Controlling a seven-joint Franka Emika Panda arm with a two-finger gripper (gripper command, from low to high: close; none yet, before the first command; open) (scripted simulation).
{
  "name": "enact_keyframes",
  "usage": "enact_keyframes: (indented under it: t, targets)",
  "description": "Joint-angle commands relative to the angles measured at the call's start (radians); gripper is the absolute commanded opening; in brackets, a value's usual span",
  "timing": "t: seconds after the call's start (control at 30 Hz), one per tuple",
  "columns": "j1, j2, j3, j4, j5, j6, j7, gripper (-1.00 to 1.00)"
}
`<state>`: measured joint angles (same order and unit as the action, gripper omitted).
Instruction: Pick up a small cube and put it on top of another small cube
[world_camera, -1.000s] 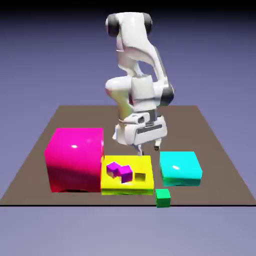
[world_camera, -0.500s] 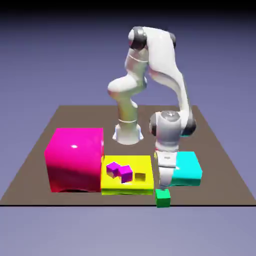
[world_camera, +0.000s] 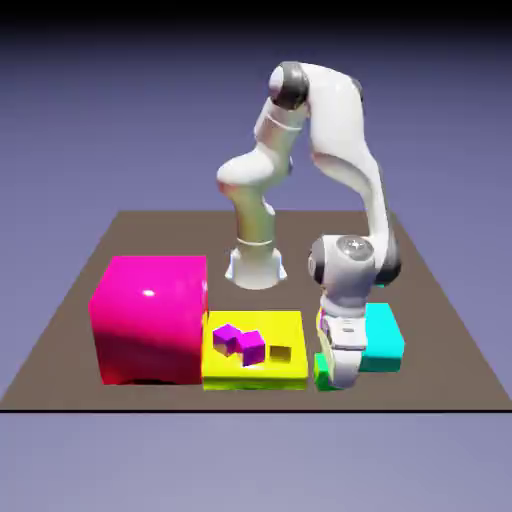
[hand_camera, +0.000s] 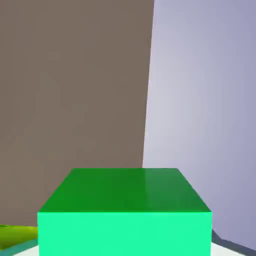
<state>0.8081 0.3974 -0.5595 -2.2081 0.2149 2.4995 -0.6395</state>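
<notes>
The small cube (world_camera: 321, 371) is tiny and green and is held just above the brown table near its front edge, just in front of the cyan block (world_camera: 386, 336). My gripper (world_camera: 336, 379) has come straight down on it and covers most of it in the exterior view. In the hand view the green cube (hand_camera: 125, 212) fills the bottom middle between my fingers and hides their tips. The jaws are shut on its sides. Two purple small cubes (world_camera: 240, 343) lie on the flat yellow block (world_camera: 253, 372), to the exterior view's left of my hand.
A big magenta block (world_camera: 150, 315) stands at the exterior view's left, against the yellow block. A small yellow cube (world_camera: 281, 353) rests on the yellow block. The table's front edge (world_camera: 250, 408) runs close below the green cube; in the hand view that table edge (hand_camera: 148, 85) meets the backdrop.
The arm swung from behind the yellow block toward the table's front, sank onto the green cube, and the jaws went from open to shut on it.
</notes>
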Motion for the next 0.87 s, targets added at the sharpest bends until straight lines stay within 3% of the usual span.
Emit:
enact_keyframes:
  t: [0.0, 0.4, 0.6, 0.63, 0.83]
  targets:
    - [-0.023, -0.036, 0.003, -0.018, -0.03, -0.013, 0.038, -1.0]
    - [-0.289, -0.459, 0.043, -0.225, -0.374, -0.175, 0.478, -1.0]
    - [-0.322, -0.296, 0.067, -0.273, -0.28, 0.022, 0.411, -1.0]
    - [-0.322, -0.296, 0.067, -0.273, -0.28, 0.022, 0.411, 1.0]
    - [-0.289, -0.459, 0.043, -0.225, -0.374, -0.175, 0.478, 1.0]
